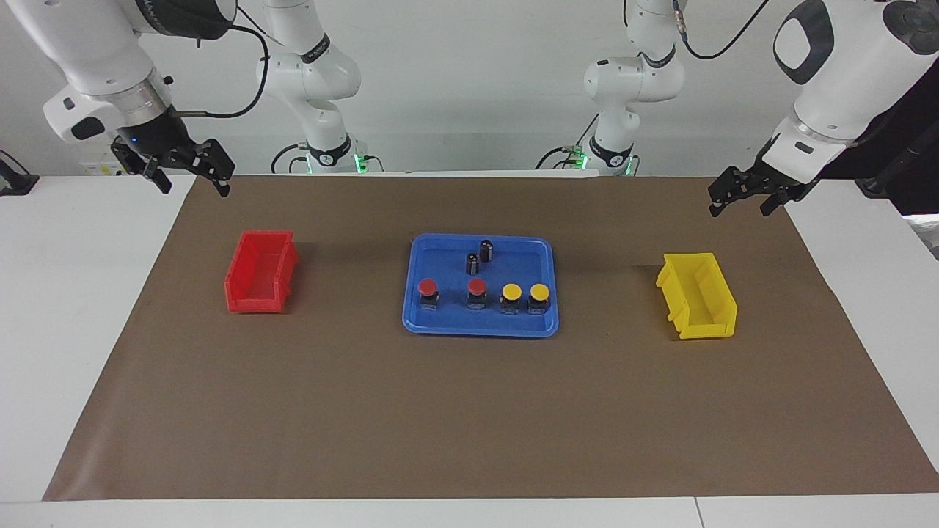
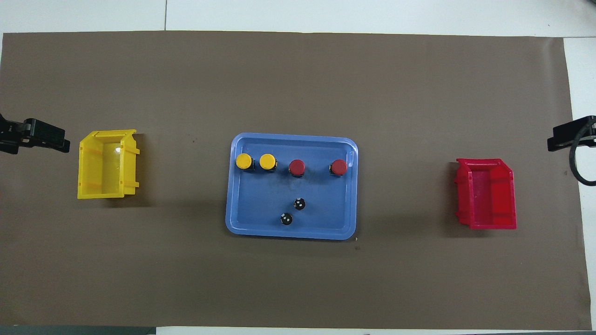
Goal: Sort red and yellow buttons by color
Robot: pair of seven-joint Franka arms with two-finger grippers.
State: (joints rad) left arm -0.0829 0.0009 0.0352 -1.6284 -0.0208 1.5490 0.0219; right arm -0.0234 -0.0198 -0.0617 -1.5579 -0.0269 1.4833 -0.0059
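Two red buttons (image 1: 427, 288) (image 1: 477, 288) and two yellow buttons (image 1: 511, 293) (image 1: 539, 293) stand in a row in a blue tray (image 1: 440, 326) at mid-table. In the overhead view the reds (image 2: 338, 166) (image 2: 297, 166) and yellows (image 2: 267, 161) (image 2: 244, 161) show on the tray (image 2: 242, 228). My right gripper (image 1: 192, 187) hangs open and empty over the mat's edge at the right arm's end, and shows in the overhead view (image 2: 570, 137). My left gripper (image 1: 739, 209) hangs open and empty over the mat's edge at the left arm's end, and shows in the overhead view (image 2: 44, 138).
A red bin (image 1: 260, 271) (image 2: 486, 193) sits toward the right arm's end, a yellow bin (image 1: 697, 293) (image 2: 108, 163) toward the left arm's end; both hold nothing. Two dark cylinders (image 1: 486, 251) (image 1: 472, 262) stand in the tray, nearer to the robots than the buttons. A brown mat (image 1: 469, 425) covers the table.
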